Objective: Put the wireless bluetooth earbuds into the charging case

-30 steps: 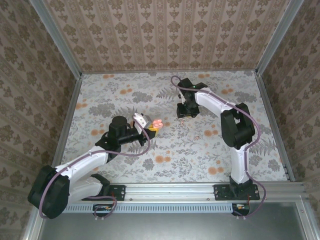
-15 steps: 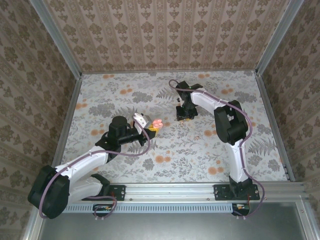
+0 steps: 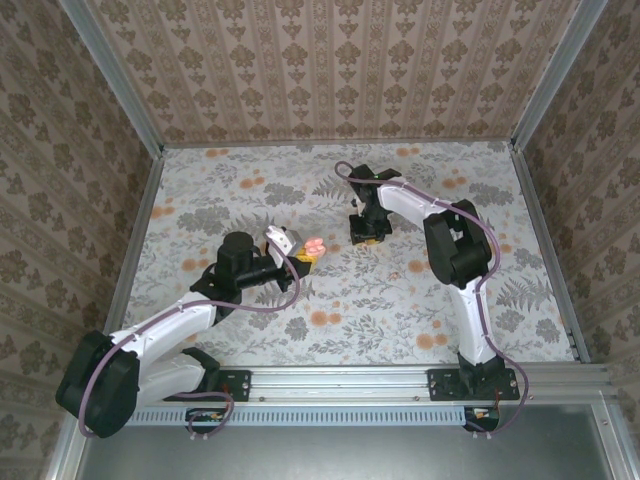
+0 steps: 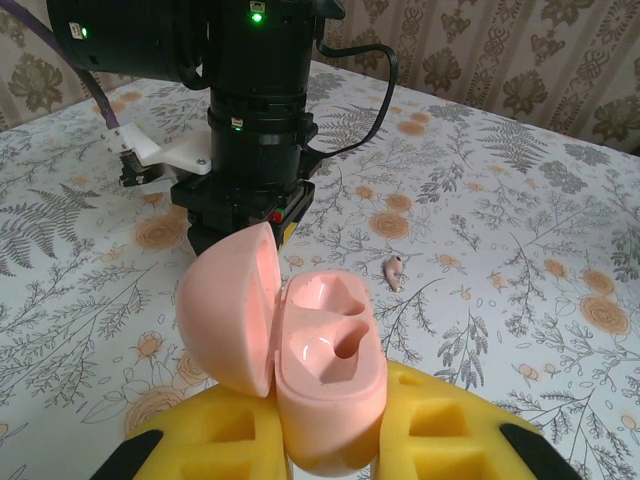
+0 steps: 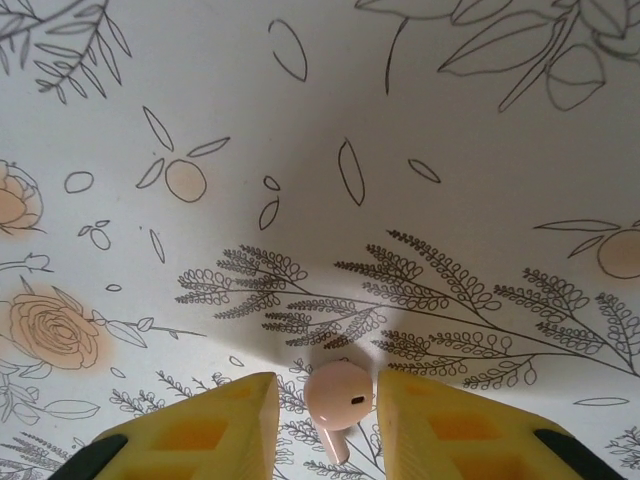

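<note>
One earbud [image 5: 340,392] lies on the worktop [image 5: 450,150] between the fingers of the right hand [image 5: 328,395], which stands released, with a slim gap on one side of the bud. A second earbud [image 4: 395,271] lies on the worktop just beyond the left hand [image 4: 330,425], which is clenched on the open charging case [image 4: 325,365], both sockets empty.

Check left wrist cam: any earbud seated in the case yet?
No, both wells of the open charging case are empty, and one earbud lies on the table beyond it.
</note>
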Robot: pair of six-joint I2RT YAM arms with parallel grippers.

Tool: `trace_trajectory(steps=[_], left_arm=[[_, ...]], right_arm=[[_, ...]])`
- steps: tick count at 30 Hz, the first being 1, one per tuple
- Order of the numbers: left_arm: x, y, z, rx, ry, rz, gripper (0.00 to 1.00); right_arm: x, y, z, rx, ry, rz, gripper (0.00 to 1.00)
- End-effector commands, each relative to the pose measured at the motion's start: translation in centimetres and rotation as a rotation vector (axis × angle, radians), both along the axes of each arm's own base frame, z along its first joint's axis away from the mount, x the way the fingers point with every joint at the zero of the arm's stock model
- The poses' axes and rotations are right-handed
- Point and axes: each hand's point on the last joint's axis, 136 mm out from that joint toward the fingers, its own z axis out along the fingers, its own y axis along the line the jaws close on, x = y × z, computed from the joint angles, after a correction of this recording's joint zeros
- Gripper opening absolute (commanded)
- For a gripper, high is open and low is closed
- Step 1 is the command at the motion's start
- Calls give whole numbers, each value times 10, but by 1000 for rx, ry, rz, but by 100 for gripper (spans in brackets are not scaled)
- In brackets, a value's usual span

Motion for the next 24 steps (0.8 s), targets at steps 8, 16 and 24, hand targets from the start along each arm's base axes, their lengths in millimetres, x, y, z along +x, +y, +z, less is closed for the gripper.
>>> trace_trajectory(steps=[8, 16, 24], left_arm=[[-1, 0, 8, -21, -13, -10, 16], [2, 2, 3, -12, -10, 5, 16], [14, -2, -21, 1, 48, 31, 16]], right_arm=[[-8, -3, -7, -49, 45, -13, 25], [-4, -4, 0, -41, 2, -25, 23], [-1, 4, 28, 47, -153, -74, 22]])
